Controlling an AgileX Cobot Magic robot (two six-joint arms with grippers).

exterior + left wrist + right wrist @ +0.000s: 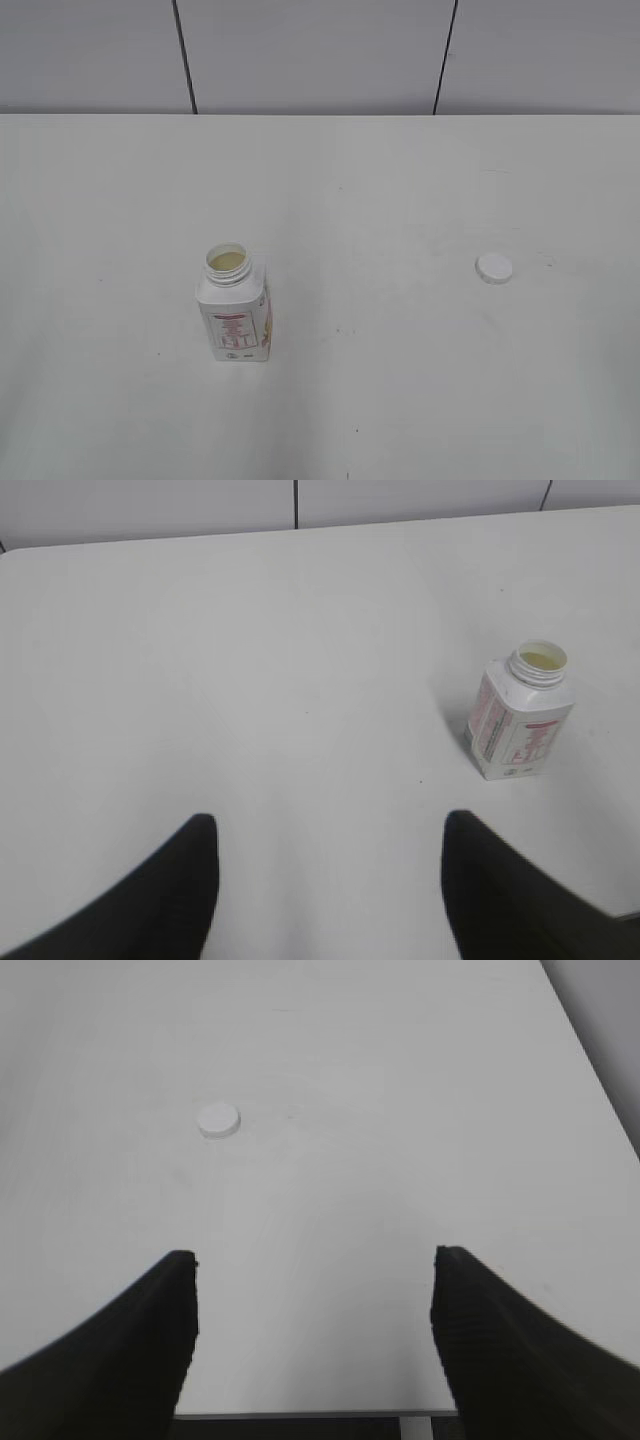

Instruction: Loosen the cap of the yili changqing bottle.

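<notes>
A pale panelled wall backs the white tabletop (pixel 400 180). There the yili changqing bottle (pixel 233 305) stands upright, neck uncovered, with the cap (pixel 494 267) lying well apart to its right. From the left wrist, the left claw (pixel 330 880) is spread wide and empty, the bottle ahead to its right. From the right wrist, the right claw (pixel 315 1335) is spread over the tabletop's near edge, the cap lying ahead to its left.

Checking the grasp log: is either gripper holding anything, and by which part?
Nothing is held: left gripper and right gripper are open; cap lies off the bottle.
</notes>
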